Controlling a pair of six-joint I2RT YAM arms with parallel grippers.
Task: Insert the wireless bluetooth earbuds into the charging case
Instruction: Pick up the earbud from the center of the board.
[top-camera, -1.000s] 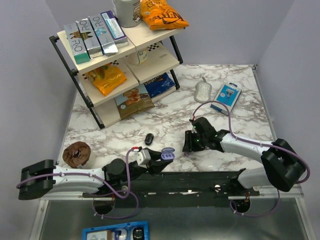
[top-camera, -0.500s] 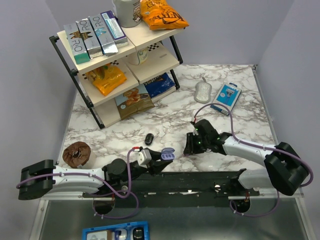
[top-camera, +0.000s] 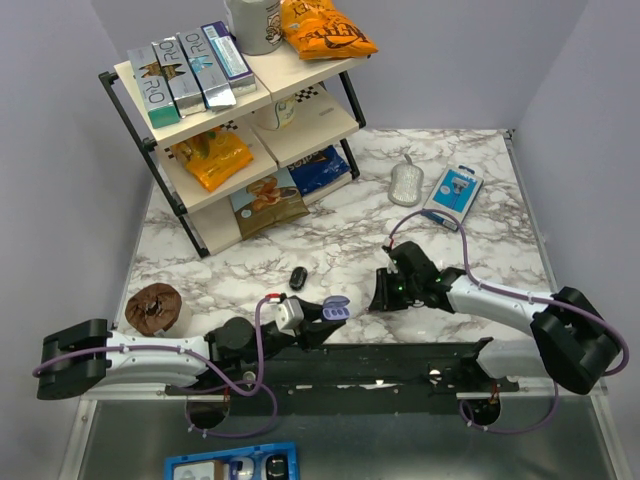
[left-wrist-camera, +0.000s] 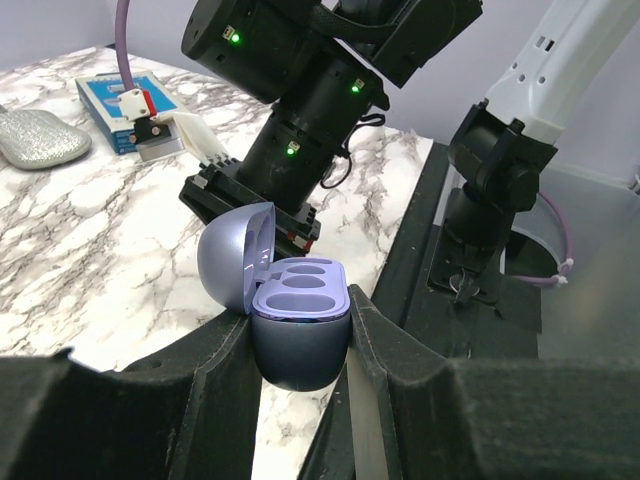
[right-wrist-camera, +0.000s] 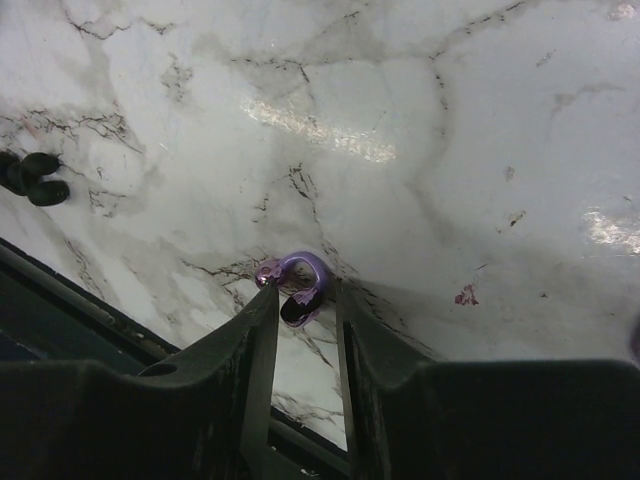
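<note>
Here left gripper (left-wrist-camera: 300, 335) clamps charging case (left-wrist-camera: 300, 298), right gripper (right-wrist-camera: 304, 296) straddles earbud (right-wrist-camera: 297, 284).

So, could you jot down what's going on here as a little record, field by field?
left end effector: shut on the charging case, holding it off the table
case state: lid open, both sockets look empty
right end effector: pointing down at the table, jaws open either side of a small purple piece
purple piece: lying on the marble; what it is, unclear
small black object: lying on the table, untouched, behind the left gripper
</note>
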